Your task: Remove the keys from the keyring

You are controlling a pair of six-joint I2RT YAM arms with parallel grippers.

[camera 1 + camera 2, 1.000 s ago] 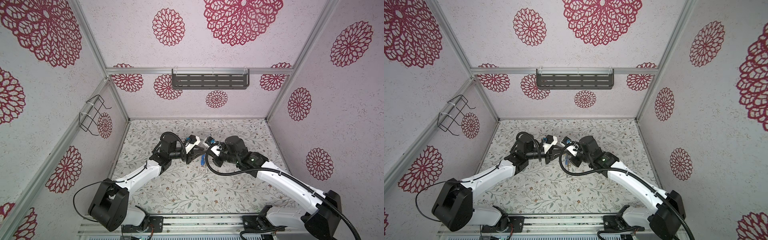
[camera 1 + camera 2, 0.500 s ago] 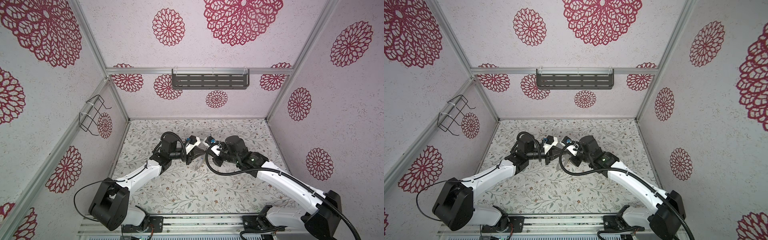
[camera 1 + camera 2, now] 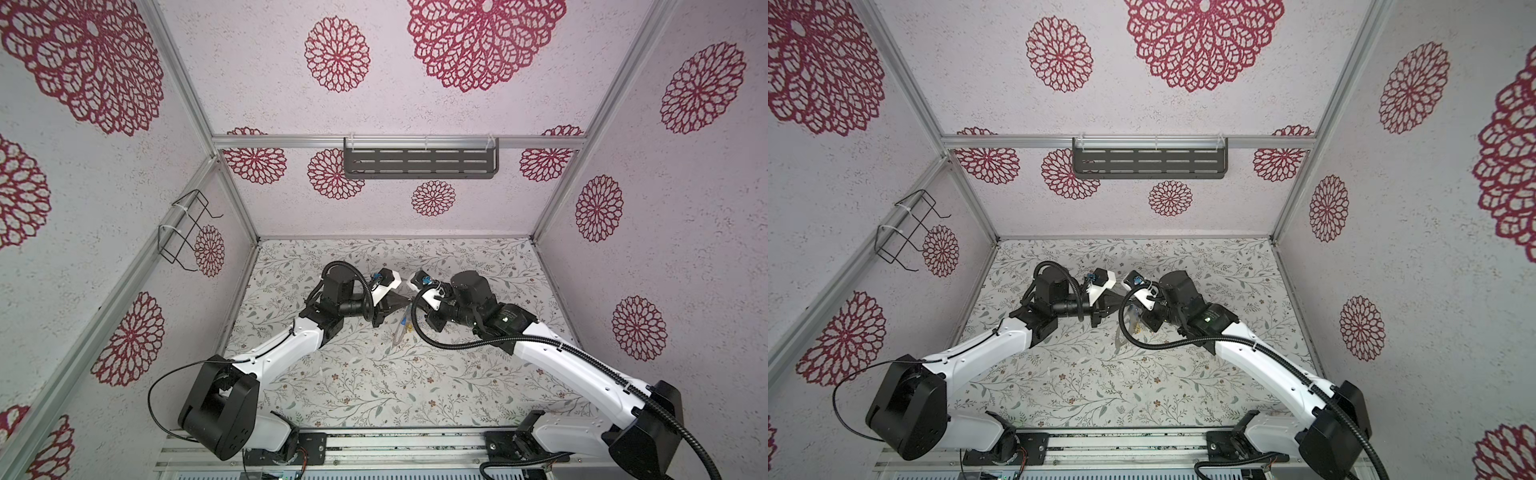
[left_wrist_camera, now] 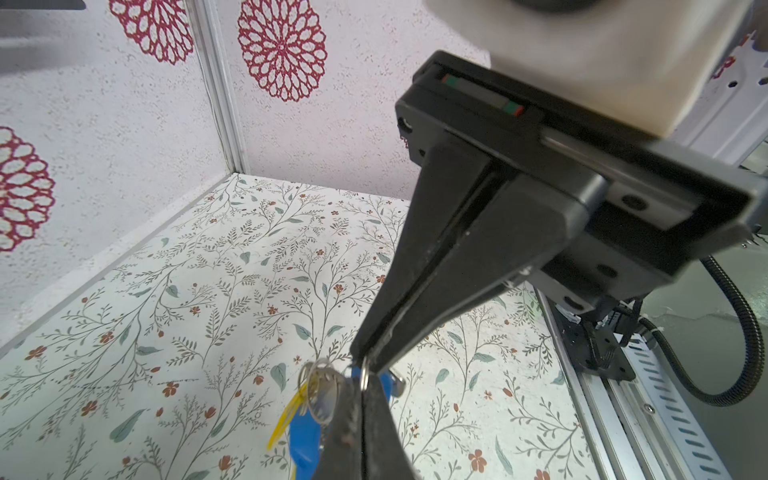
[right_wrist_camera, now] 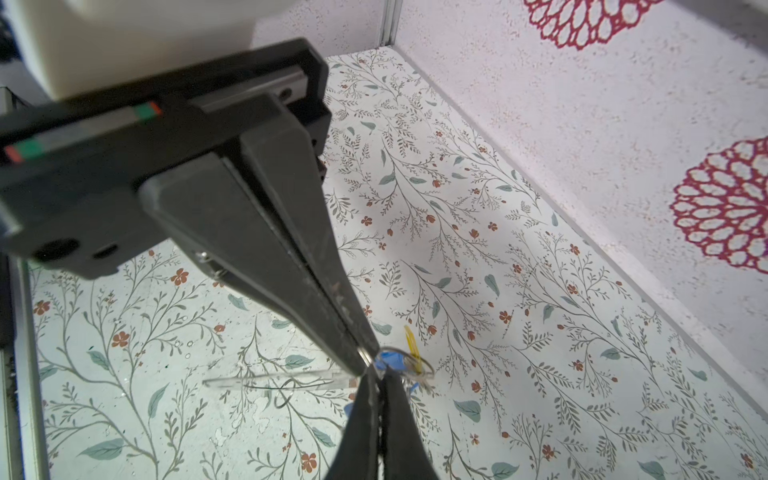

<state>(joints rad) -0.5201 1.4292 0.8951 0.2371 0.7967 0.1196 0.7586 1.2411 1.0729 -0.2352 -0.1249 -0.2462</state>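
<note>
Three red-flowered walls (image 3: 415, 104) | floral tabletop (image 3: 374, 382) | left gripper (image 4: 365, 362) pinching keys (image 4: 303, 432) | right gripper (image 5: 365, 356) narrow, hold unclear

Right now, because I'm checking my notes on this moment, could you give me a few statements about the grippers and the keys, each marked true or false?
1. The left gripper has its jaws closed. True.
2. The left gripper and the right gripper meet tip to tip above the table. True.
3. The keys are red and green. False: the tags that show are blue and yellow.
4. The keys lie flat at the table's front edge. False: they hang at the gripper tips, near the table's middle.
</note>
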